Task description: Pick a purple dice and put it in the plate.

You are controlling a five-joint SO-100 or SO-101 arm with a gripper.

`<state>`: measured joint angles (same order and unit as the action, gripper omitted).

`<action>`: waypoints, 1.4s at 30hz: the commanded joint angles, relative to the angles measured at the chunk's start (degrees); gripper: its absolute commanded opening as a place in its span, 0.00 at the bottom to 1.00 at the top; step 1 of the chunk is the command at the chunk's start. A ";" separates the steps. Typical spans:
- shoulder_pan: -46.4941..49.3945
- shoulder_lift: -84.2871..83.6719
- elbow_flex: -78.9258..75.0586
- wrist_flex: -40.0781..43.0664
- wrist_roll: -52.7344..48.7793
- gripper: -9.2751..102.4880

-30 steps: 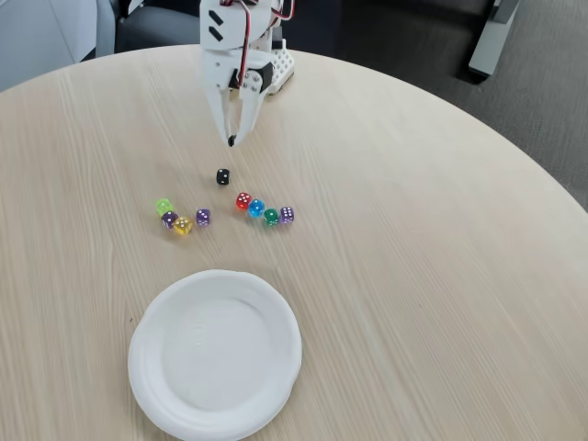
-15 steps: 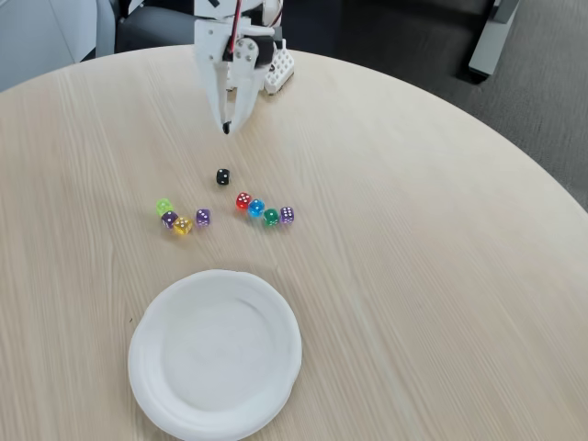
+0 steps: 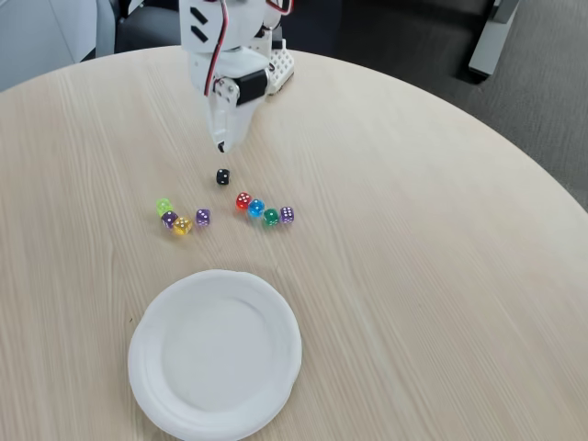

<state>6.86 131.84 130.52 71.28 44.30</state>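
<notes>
The purple dice (image 3: 203, 217) lies on the table in a left cluster of small dice, just right of a yellow die (image 3: 182, 225). Nearer the camera sits the white plate (image 3: 216, 354), with nothing in it. My gripper (image 3: 220, 146) hangs at the far side of the table, above and behind a black die (image 3: 222, 177). Its fingers are turned edge-on to the fixed view and taper together to one dark tip, shut on nothing. It stands well apart from the purple dice.
A darker purple die (image 3: 169, 219) and a lime die (image 3: 163, 207) sit left of the yellow one. Red (image 3: 243, 200), blue (image 3: 256, 209), green (image 3: 271, 218) and pale lilac (image 3: 287, 214) dice form a row to the right. The round table's right half is bare wood.
The gripper swung slightly left, rose, then came back down, and its wrist turned so the fingers now show edge-on. The dice and plate have not moved.
</notes>
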 commanded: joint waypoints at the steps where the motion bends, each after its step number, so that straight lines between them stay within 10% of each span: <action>1: -0.26 -0.18 -1.93 -0.44 -0.18 0.08; 22: 0.79 -16.17 -0.70 -1.49 -4.92 0.09; 42: 0.00 -23.55 -0.70 -20.57 -3.43 0.10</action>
<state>7.47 108.19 130.52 51.94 40.61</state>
